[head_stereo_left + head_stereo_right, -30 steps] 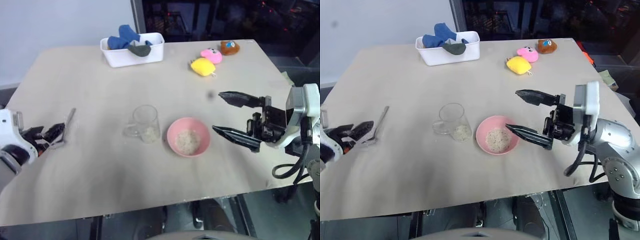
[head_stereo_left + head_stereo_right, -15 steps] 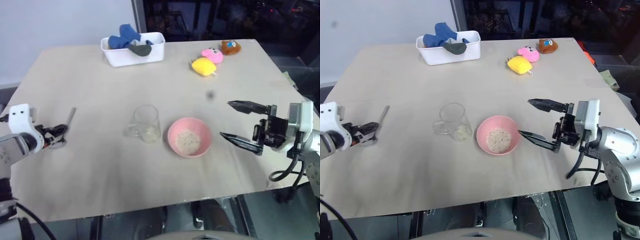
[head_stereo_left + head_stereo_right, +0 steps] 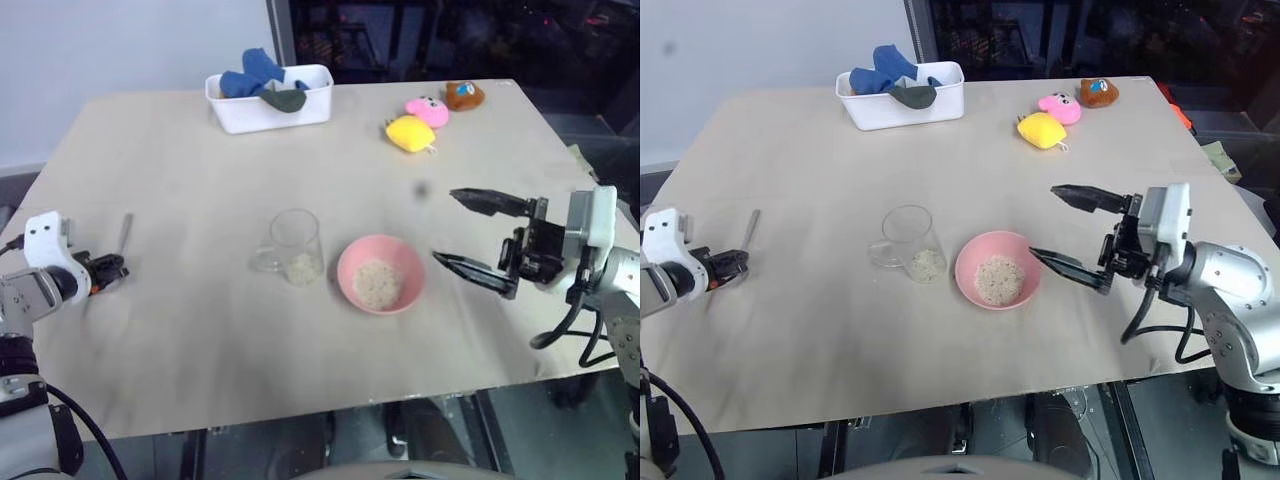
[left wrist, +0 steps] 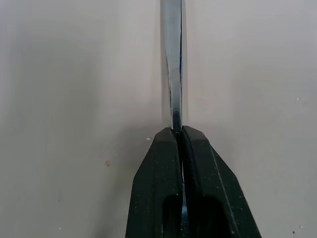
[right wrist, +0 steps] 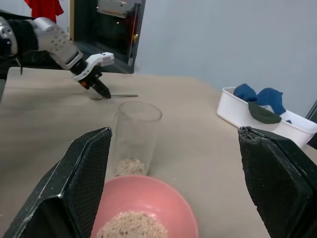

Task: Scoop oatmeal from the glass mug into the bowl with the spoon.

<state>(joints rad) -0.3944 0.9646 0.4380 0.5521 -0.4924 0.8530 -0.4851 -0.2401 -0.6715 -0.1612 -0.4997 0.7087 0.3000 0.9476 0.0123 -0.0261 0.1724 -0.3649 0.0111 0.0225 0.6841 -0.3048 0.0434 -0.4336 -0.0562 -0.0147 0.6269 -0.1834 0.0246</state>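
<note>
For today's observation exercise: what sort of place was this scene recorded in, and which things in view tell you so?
Probably a robot lab or test room, not a home kitchen. A bare tan table holds staged props: a white bin of cloth items and small plush toys. Behind it stand dark equipment racks.

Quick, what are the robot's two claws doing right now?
Left claw: closed on the spoon.
Right claw: open, holding nothing.
</note>
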